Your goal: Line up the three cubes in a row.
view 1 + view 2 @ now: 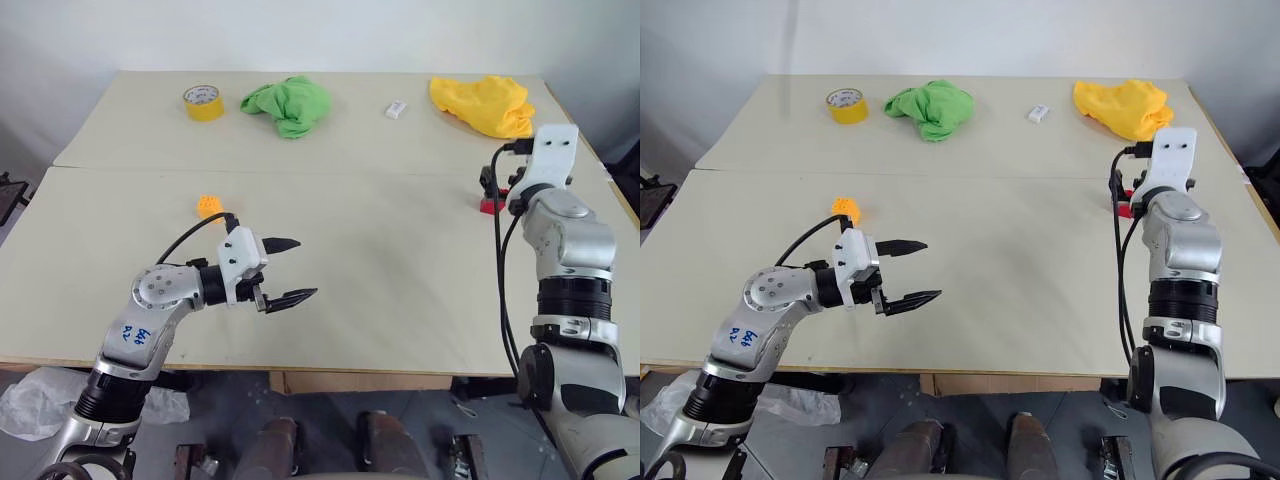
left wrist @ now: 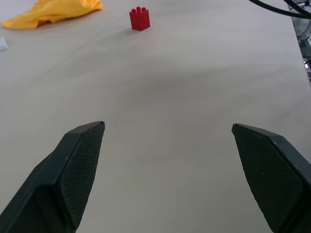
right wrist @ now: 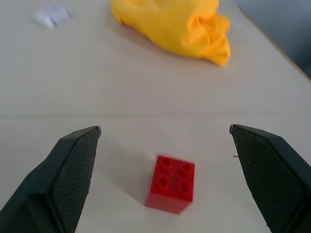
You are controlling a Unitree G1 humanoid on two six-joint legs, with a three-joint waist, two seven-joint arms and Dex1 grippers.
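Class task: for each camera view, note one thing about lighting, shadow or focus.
Head views: even, soft light, only a faint shadow under the left tool. Right wrist view: red cube sharp between the open fingers, a soft shadow beside it; small white block blurred. Left wrist view: the same red cube looks sharp, table evenly lit, no glare.

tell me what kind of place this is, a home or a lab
Most likely a robot test lab: two plain pale tables pushed together against a bare white wall, with loose practice props laid out, a red cube, an orange-yellow cube, a yellow tape roll and crumpled cloths.
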